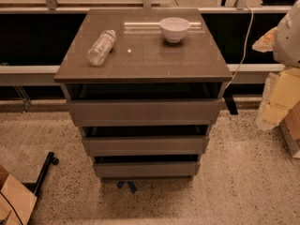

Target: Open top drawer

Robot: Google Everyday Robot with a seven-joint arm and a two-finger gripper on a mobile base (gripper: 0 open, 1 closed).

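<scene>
A grey-brown cabinet [140,55] stands in the middle of the view with three flat, handleless drawer fronts. The top drawer [143,111] is the widest, just under the cabinet top, with a dark gap above its front panel. The middle drawer [145,146] and bottom drawer [146,169] sit below it, each with a dark gap above. My pale arm shows at the right edge. The gripper [277,100] hangs there, well to the right of the top drawer and not touching it.
On the cabinet top lie a clear plastic bottle [101,47] on its side and a white bowl [174,29]. A white cable [243,55] hangs to the cabinet's right. A black bar [43,170] and cardboard [16,200] lie on the speckled floor at the lower left.
</scene>
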